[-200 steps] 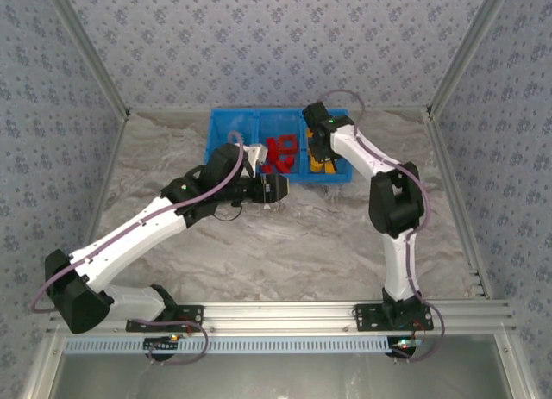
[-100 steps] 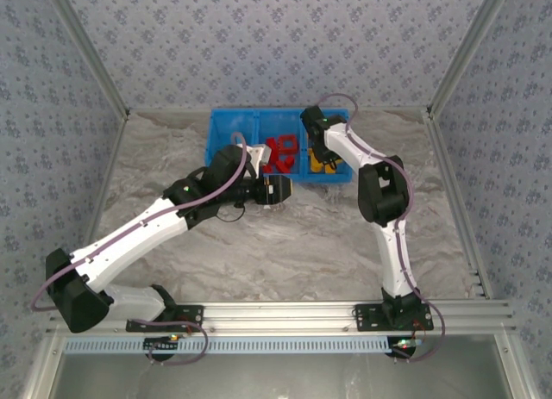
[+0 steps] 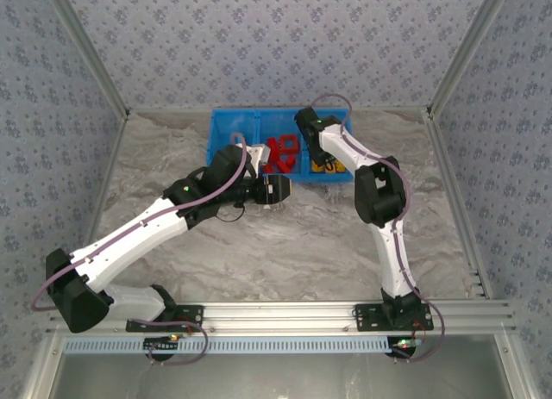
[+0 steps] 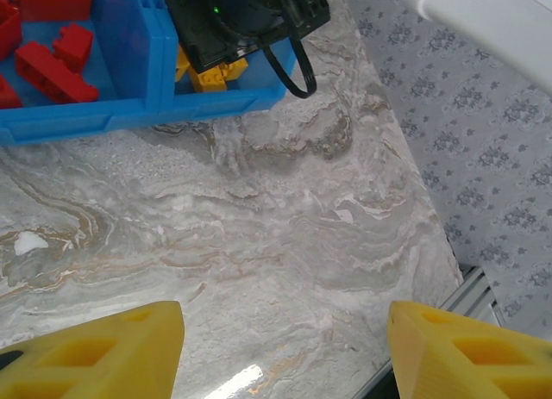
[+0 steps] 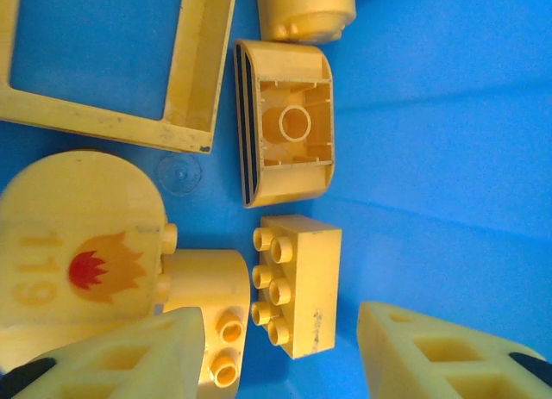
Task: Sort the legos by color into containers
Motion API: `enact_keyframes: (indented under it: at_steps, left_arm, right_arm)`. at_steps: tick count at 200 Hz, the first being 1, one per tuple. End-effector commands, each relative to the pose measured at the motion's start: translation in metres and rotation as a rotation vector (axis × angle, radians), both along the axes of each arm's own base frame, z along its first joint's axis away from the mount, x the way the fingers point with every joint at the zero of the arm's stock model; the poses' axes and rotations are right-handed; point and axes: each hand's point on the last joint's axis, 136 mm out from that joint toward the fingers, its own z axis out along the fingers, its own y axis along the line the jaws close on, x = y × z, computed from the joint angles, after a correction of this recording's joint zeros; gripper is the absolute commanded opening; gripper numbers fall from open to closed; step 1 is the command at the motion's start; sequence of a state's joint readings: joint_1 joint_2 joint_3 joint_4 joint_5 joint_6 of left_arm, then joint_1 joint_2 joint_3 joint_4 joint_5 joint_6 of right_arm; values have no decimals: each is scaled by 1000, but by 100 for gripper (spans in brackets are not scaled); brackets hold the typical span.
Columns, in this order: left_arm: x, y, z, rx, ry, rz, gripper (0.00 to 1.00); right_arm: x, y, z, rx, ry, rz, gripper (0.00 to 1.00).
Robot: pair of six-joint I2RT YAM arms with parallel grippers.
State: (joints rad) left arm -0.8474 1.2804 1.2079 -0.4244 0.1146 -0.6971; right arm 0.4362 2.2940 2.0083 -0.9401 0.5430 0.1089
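– Yellow legos [image 3: 330, 166] first: where do we see them?

– We see them in the right compartment of the blue bin [image 3: 226, 127], which sits at the far middle of the marble table [image 3: 285, 244]. The red legos [image 3: 280, 153] lie in the middle compartment.

– And the right gripper [image 5: 280, 356]?

– We find it reaching down into that right compartment. Through its wrist camera we look at the bin floor. Its jaws stand apart and grip nothing. A small studded brick [image 5: 297, 283] lies flat with one end in the gap between the fingers [image 5: 440, 356], and we see blue floor between it and the right finger.

– What do we make out around that brick?

– Just beside it lies a curved piece [image 5: 285, 123] turned hollow side up. Left of that we see an open frame [image 5: 112, 63], and below the frame a round-topped piece [image 5: 78, 261] printed with a red flame.

– Where do we place the left gripper [image 4: 280, 356]?

– It hangs over bare marble just on the near side of the bin, in front of the middle compartment. Its jaws are wide, with nothing but table between them. From its wrist camera we see the bin's near wall, red bricks behind it on the left, and yellow ones under the right arm's black wrist.
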Motion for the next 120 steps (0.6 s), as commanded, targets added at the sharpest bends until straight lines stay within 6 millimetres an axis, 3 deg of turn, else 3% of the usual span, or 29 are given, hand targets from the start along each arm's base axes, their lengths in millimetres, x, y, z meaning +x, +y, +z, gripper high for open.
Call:
enact_keyframes:
  at_steps: [1, 28, 60, 93, 111, 120]
  left_arm:
    - [-3, 9, 21, -6, -54, 19, 64]
    - [-5, 21, 22, 20, -61, 48, 64]
    - [-15, 39, 16, 51, -45, 67, 65]
    - [-30, 67, 9, 83, -28, 95, 65]
    - [-34, 85, 6, 96, -31, 128, 65]
    - [-38, 99, 0, 121, -18, 152, 66]
  right_arm:
    - [-2, 9, 73, 53, -145, -2, 51]
    - [-19, 11, 115, 132, -233, -5, 51]
    - [-61, 1, 148, 232, -312, -3, 51]
    - [-131, -30, 160, 325, -377, -38, 52]
    - [-173, -44, 158, 406, -400, -47, 57]
    - [-196, -49, 145, 442, -383, -47, 61]
